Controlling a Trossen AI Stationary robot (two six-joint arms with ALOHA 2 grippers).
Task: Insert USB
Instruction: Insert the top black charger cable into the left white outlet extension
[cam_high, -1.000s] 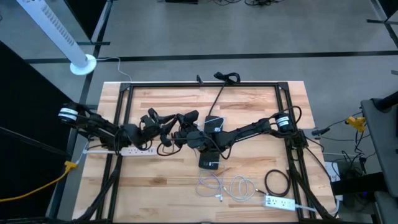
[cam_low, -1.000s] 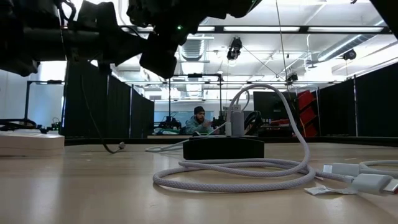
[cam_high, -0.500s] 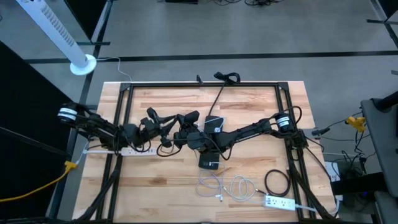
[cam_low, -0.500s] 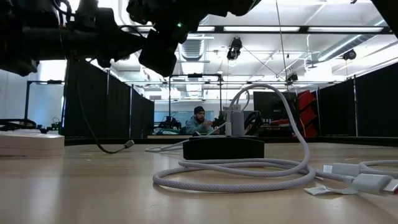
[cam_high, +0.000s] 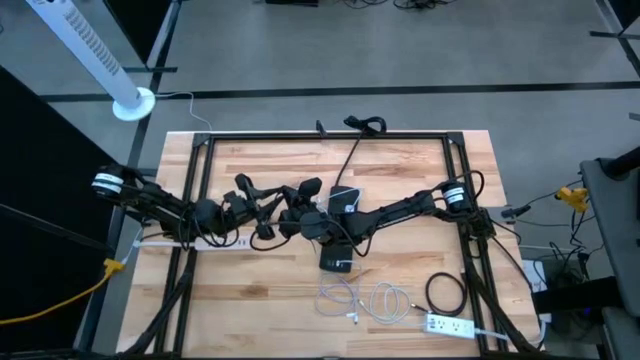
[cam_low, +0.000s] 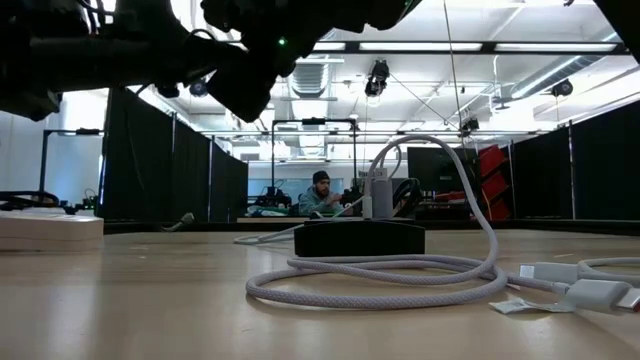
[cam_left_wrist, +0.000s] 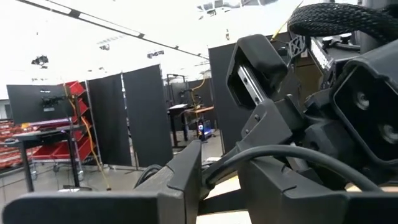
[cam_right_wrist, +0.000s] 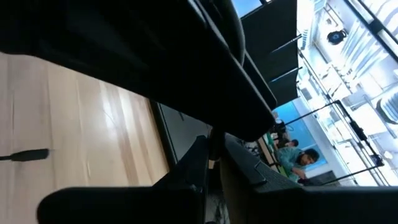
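The left gripper sits above the middle of the table, its fingers clamped on a dark cable that runs out between them in the left wrist view. The left arm reaches in low from the table's left edge, stretched almost flat toward the centre. Facing it and nearly touching, the right gripper hangs just beside; its fingers look close together, but whether they grip anything cannot be told. The right arm comes in from the right side, slanting down to the middle. The cable's loose plug end dangles just above the wood in the low view. Just beside the right gripper stands a black charger block, a pale braided cable coiled in front of it. A white power strip lies under the left arm
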